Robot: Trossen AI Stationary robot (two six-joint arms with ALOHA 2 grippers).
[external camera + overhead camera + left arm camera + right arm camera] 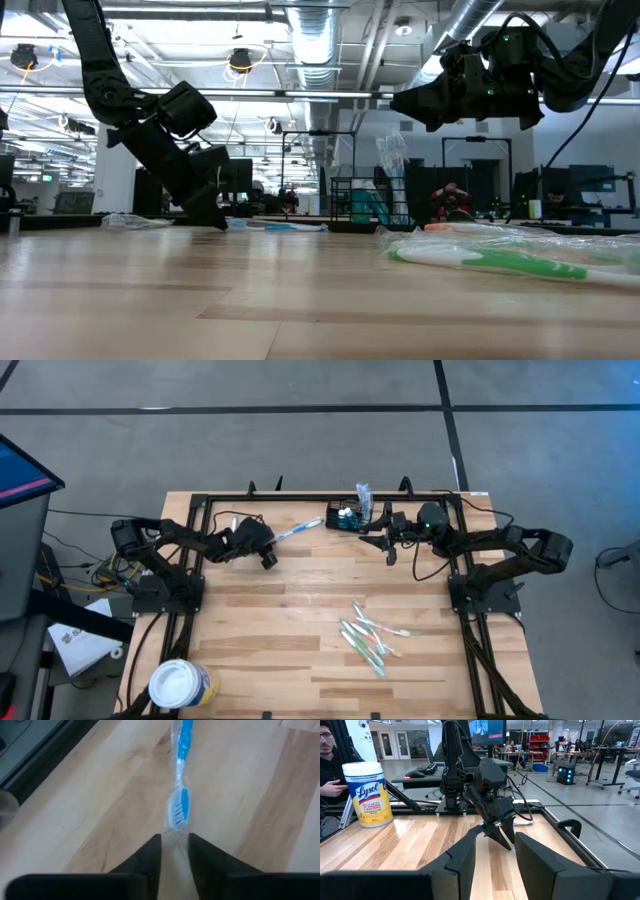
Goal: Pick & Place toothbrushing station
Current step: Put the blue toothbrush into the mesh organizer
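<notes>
While low over the tabletop (300, 620) | left claw (174, 845) closing on wrapped blue toothbrush (182, 780) | right claw (495, 851) spread, empty, just beside caddy (348, 518) at far edge

The 2 dark arms reach inward over the table's far half. The left gripper (268, 556) sits low at the tabletop (fingers (150, 851) drawn close, a narrow gap between them). The right gripper (385, 544) hangs raised, its fingers (465, 851) standing apart with nothing between them.
</notes>
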